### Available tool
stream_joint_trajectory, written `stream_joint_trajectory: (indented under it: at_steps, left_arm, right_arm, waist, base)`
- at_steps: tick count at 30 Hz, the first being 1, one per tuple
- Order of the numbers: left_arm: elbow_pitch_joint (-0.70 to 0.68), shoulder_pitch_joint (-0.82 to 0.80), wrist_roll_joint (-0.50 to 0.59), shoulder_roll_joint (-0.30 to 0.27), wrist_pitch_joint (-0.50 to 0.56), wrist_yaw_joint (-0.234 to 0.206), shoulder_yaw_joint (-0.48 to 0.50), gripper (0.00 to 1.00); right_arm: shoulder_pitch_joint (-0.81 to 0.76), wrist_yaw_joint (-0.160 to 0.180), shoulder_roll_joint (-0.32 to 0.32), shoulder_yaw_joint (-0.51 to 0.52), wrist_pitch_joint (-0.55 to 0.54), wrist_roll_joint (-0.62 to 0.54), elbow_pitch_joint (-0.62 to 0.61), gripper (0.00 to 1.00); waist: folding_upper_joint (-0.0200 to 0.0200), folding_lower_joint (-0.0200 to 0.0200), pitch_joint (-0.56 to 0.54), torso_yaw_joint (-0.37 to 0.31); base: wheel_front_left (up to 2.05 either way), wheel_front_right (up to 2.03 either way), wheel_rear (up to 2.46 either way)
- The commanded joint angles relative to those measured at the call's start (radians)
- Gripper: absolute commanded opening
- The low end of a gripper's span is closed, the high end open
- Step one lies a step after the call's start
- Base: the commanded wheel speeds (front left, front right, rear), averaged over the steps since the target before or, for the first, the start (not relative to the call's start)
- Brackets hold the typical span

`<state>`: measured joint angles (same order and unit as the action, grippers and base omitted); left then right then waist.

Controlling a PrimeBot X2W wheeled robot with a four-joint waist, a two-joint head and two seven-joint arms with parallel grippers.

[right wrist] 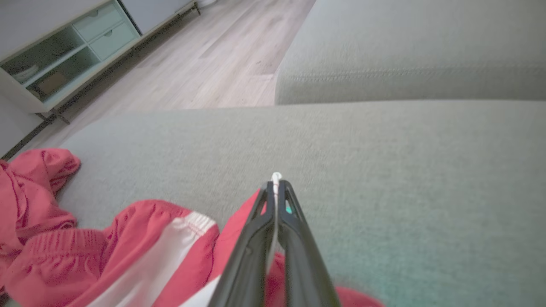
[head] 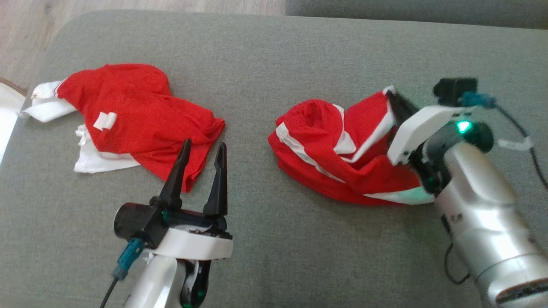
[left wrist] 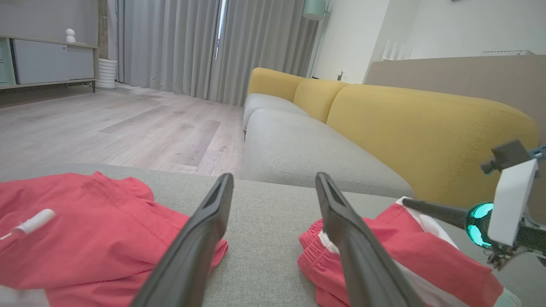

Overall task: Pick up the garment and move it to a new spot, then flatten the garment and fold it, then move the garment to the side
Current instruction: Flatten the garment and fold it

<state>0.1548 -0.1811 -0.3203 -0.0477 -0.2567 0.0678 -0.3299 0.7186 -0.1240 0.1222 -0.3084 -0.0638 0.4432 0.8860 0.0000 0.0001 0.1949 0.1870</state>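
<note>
The first step is in hand: the right pincer point(right wrist: 276, 187) is clenched on a white-trimmed edge of the striped garment point(head: 325, 141). The garment lies crumpled on the right half of the cushion point(head: 274, 256), its bulk resting on the fabric. The left pincer point(head: 204, 145) is released, jaws apart, hovering over the near corner of a second red garment point(head: 137, 111) bunched by the cushion's left edge.

Next, I judge, the right arm must lift and carry the striped garment to bare cushion. The near middle looks free, well apart from the other garment, so the two do not tangle. Spreading it flat will likely need the left pincer too.

The cushion is grey woven upholstery, soft and likely to give. Beyond its far edge are a wood floor point(left wrist: 128, 123), a grey-and-yellow sofa point(left wrist: 426, 128), curtains point(left wrist: 170, 42) and a cabinet point(left wrist: 42, 64).
</note>
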Motion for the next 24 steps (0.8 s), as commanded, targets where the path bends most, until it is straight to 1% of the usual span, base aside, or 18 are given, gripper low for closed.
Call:
stream_joint_trajectory:
  at_steps: [1, 4, 9, 17, 18, 19, 22, 24]
  left_arm:
    - [-0.031, -0.043, -0.006, -0.003, -0.005, -0.008, 0.024, 1.0]
    - [-0.034, -0.041, -0.008, -0.003, -0.005, -0.012, 0.025, 1.0]
    - [-0.04, -0.042, -0.013, -0.003, -0.005, -0.013, 0.022, 1.0]
    - [-0.046, -0.051, -0.017, -0.003, -0.005, -0.011, 0.021, 1.0]
    - [-0.046, -0.053, -0.017, -0.003, -0.005, -0.01, 0.022, 1.0]
    - [-0.045, -0.055, -0.016, -0.003, -0.005, -0.009, 0.022, 1.0]
    - [-0.046, -0.058, -0.013, -0.003, -0.005, -0.01, 0.027, 1.0]
    - [-0.048, -0.06, -0.01, -0.003, -0.005, -0.012, 0.034, 1.0]
  right_arm:
    - [0.046, -0.007, 0.007, -0.002, 0.021, 0.006, -0.023, 0.0]
    - [0.079, -0.007, 0.034, 0.032, 0.046, -0.004, -0.001, 0.0]
    - [0.142, -0.007, 0.087, 0.125, 0.09, -0.047, 0.054, 0.0]
    - [0.267, -0.007, 0.164, 0.284, 0.175, -0.189, 0.182, 0.0]
    - [0.28, -0.007, 0.171, 0.296, 0.192, -0.219, 0.198, 0.24]
    - [0.292, -0.007, 0.171, 0.307, 0.204, -0.243, 0.217, 1.0]
    - [0.319, -0.007, 0.174, 0.331, 0.219, -0.323, 0.269, 1.0]
    - [0.335, -0.007, 0.164, 0.363, 0.233, -0.355, 0.29, 1.0]
  waist:
    - [0.0, -0.0001, -0.003, -0.003]
    - [0.0, -0.0001, -0.006, -0.008]
    - [0.0, -0.0001, -0.003, -0.011]
    - [0.0, -0.0001, 0.019, -0.005]
    - [0.0, -0.0001, 0.022, -0.005]
    - [0.0, -0.0001, 0.024, -0.005]
    - [0.0, -0.0001, 0.029, -0.013]
    - [0.0, -0.0001, 0.03, -0.026]
  base:
    - [0.0, 0.0, 0.0]
    - [0.0, 0.0, 0.0]
    - [0.0, 0.0, 0.0]
    - [0.0, 0.0, 0.0]
    - [0.0, 0.0, 0.0]
    - [0.0, 0.0, 0.0]
    - [0.0, 0.0, 0.0]
    - [0.0, 0.0, 0.0]
